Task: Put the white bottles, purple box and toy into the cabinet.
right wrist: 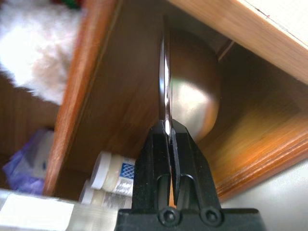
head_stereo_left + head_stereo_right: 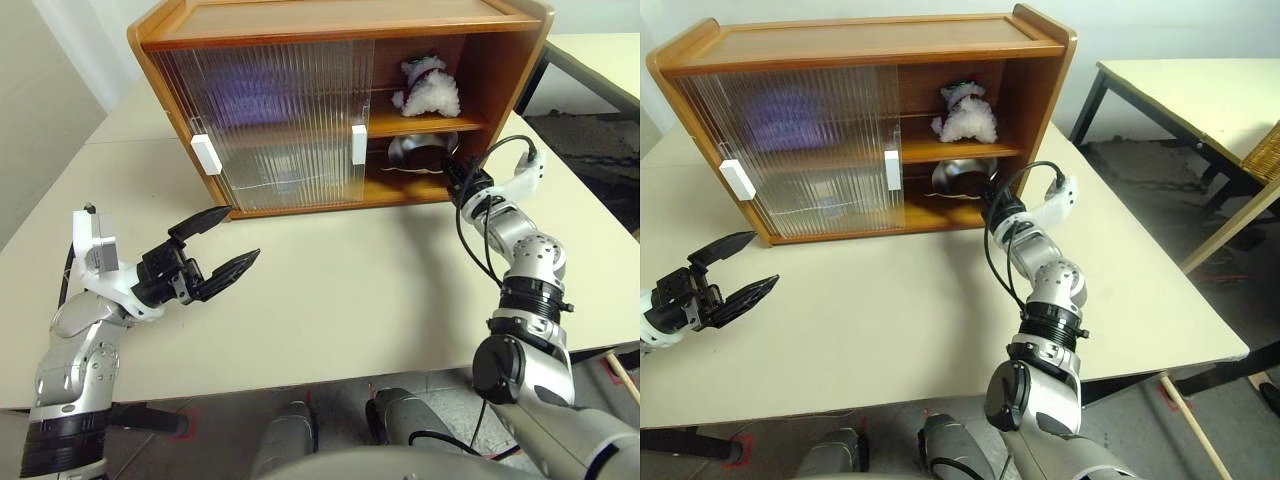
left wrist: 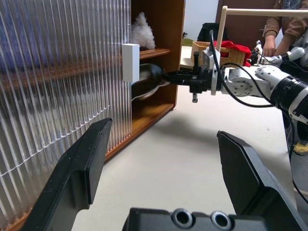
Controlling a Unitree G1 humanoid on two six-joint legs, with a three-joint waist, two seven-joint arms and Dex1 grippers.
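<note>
now the right gripper (image 1: 169, 137) is clenched on the rim of the metal bowl (image 1: 190, 82), carrying it into the cabinet (image 2: 340, 20) bottom right shelf; the toy (image 2: 428, 88) sits above, white bottles (image 1: 113, 173) and purple box (image 1: 24, 161) inside further left; left gripper (image 2: 218, 245) waits released, near left

Metal bowl (image 1: 192, 86) tilted on edge; second table (image 2: 1200, 90) beyond beige table (image 2: 350, 290).

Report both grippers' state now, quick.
Left gripper: open, holding nothing.
Right gripper: shut on the rim of the metal bowl inside the cabinet.
</note>
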